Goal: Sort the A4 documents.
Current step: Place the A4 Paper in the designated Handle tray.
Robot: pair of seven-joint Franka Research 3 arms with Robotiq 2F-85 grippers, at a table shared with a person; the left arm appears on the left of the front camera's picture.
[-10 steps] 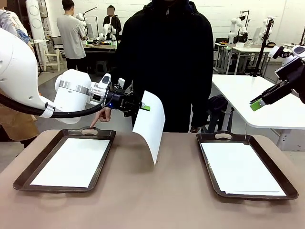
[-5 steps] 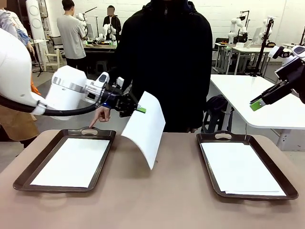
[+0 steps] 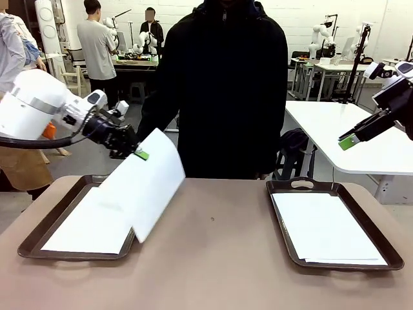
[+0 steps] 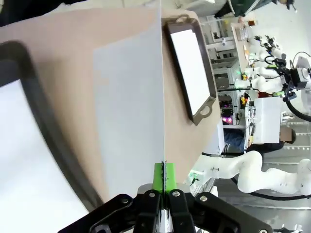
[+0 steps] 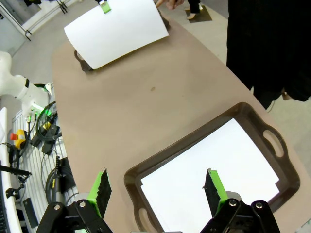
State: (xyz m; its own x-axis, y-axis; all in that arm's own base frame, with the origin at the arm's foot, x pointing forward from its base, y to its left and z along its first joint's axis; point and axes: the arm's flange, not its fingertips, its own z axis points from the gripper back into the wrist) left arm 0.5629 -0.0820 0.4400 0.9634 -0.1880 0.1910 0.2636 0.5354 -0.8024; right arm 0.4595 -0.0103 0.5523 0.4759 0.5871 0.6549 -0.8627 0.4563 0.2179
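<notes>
My left gripper (image 3: 139, 154) is shut on the top edge of one white A4 document (image 3: 147, 187). The sheet hangs slanted over the right side of the left dark tray (image 3: 71, 256), which holds another white sheet (image 3: 90, 219). In the left wrist view the green pads (image 4: 159, 177) pinch the sheet's edge (image 4: 131, 107). My right gripper (image 3: 348, 141) is open and raised at the far right. From its wrist view it (image 5: 158, 187) looks down on the right tray (image 5: 274, 141), which holds stacked white sheets (image 5: 214, 174).
A person in dark clothing (image 3: 222, 90) stands at the table's far edge, between the trays. One of their hands (image 5: 170, 4) is near the left tray's far end. Bare brown tabletop (image 3: 213, 258) lies between the trays. A white table (image 3: 335, 129) stands behind on the right.
My left gripper has carried the sheet leftward from the table's middle to above the left tray, and the sheet now slants flatter. The right arm has not moved.
</notes>
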